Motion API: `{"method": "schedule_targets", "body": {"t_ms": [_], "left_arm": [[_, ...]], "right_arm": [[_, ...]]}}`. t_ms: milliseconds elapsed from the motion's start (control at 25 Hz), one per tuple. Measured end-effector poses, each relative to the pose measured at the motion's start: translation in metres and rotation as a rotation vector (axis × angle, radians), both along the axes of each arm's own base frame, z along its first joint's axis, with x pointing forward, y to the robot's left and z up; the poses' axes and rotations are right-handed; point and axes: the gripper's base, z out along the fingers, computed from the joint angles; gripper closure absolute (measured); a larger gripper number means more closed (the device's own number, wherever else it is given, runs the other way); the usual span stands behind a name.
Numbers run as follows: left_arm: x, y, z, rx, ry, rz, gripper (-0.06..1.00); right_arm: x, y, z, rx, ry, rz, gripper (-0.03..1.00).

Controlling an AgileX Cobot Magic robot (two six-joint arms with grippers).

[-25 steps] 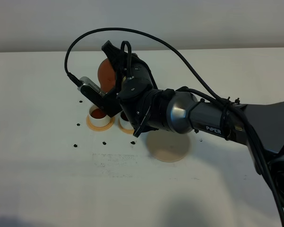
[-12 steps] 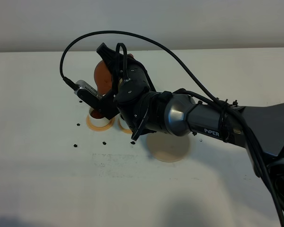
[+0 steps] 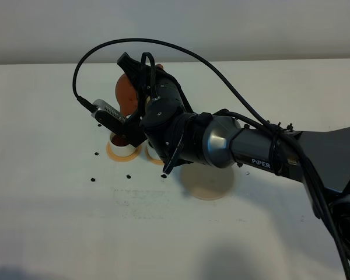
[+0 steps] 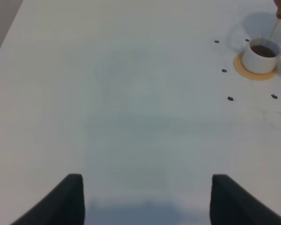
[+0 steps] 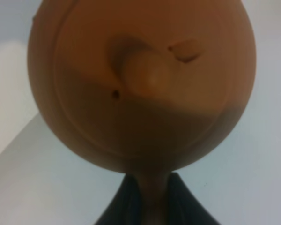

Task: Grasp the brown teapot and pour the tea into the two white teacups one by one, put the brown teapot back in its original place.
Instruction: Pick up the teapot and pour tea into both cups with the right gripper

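The brown teapot hangs tipped over the left white teacup, held by its handle in my right gripper, which is shut on it. In the right wrist view the teapot's lid fills the frame and the fingers clamp the handle. The left wrist view shows that teacup holding dark tea, with a thin stream falling into it. The second teacup is mostly hidden under my right arm. The beige disc lies bare. My left gripper is open and empty, far from the cups.
Each cup stands on a small orange-tan coaster. Small black marks dot the white table around them. My right arm and its cable stretch across the table's middle.
My right gripper has shifted slightly left and up with the teapot, which is still over the left cup. The left arm has not visibly moved.
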Motion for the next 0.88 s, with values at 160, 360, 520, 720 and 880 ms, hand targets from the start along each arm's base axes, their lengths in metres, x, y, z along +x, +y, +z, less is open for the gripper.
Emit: {"method": "schedule_targets", "body": {"t_ms": [160, 360, 520, 720, 880], "left_arm": [[0.0, 0.0, 0.0, 0.0, 0.0, 0.0, 0.36], [0.0, 0.0, 0.0, 0.0, 0.0, 0.0, 0.36], [0.0, 0.0, 0.0, 0.0, 0.0, 0.0, 0.36], [0.0, 0.0, 0.0, 0.0, 0.0, 0.0, 0.36], [0.0, 0.0, 0.0, 0.0, 0.0, 0.0, 0.36]], "right_arm": [[0.0001, 0.0002, 0.0003, -0.003, -0.004, 0.004, 0.88], [0.0001, 0.0003, 0.0005, -0.006, -0.007, 0.006, 0.88], [0.0002, 0.0004, 0.0007, -0.008, -0.01, 0.008, 0.88], [0.0003, 0.0007, 0.0014, -0.015, -0.02, 0.014, 0.88], [0.0004, 0.0007, 0.0015, -0.016, -0.023, 0.015, 0.88]]}}
